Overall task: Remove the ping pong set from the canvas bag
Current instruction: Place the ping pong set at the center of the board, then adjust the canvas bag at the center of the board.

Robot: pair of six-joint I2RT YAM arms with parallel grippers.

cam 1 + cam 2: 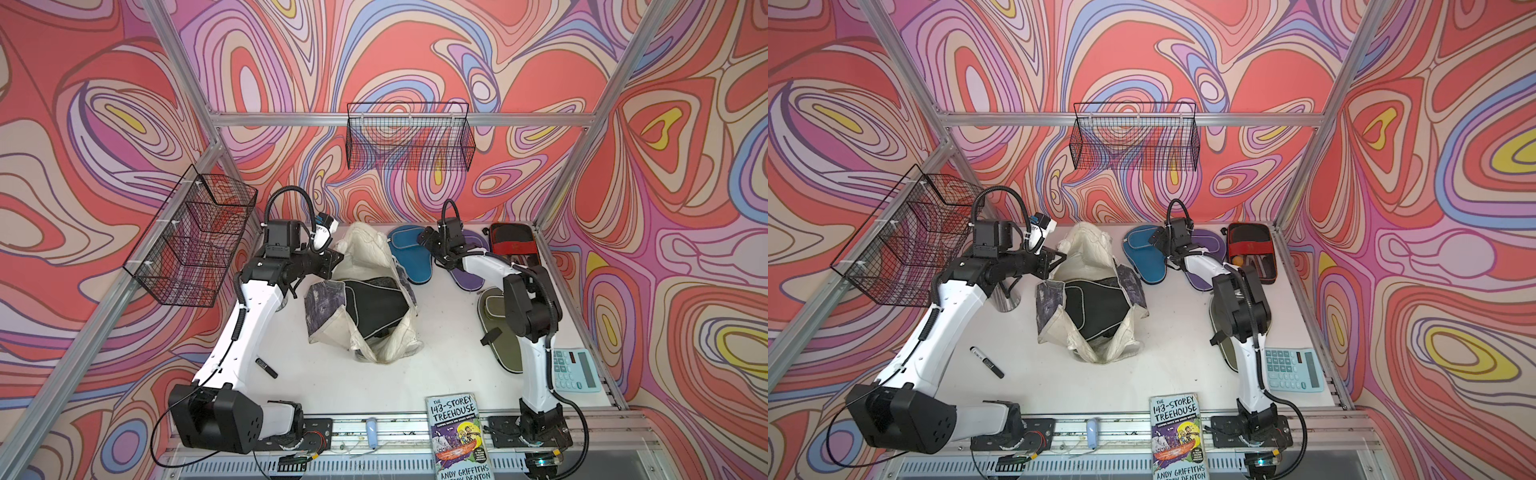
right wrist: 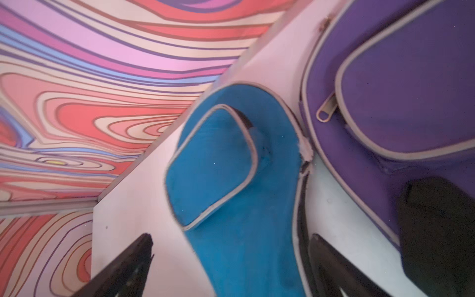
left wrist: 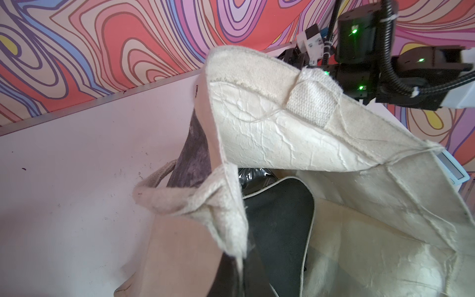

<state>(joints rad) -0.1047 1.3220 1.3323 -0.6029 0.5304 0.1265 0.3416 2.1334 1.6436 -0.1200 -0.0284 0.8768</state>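
I'm looking at a scuffed white tabletop (image 1: 332,386) boxed in by swirl-printed walls (image 1: 415,62) (pink, red, lilac). The canvas bag (image 1: 374,253) slumps mid-table with its mouth gaping and a black cover (image 1: 374,307) still inside it. My left gripper (image 1: 334,259) is pinched closed on the bag's rim. Just right of the bag, the blue cover (image 2: 231,167) lies between my right gripper's (image 2: 231,236) spread fingers, which grip nothing. The purple cover (image 2: 398,90) lies against it on the side away from the bag.
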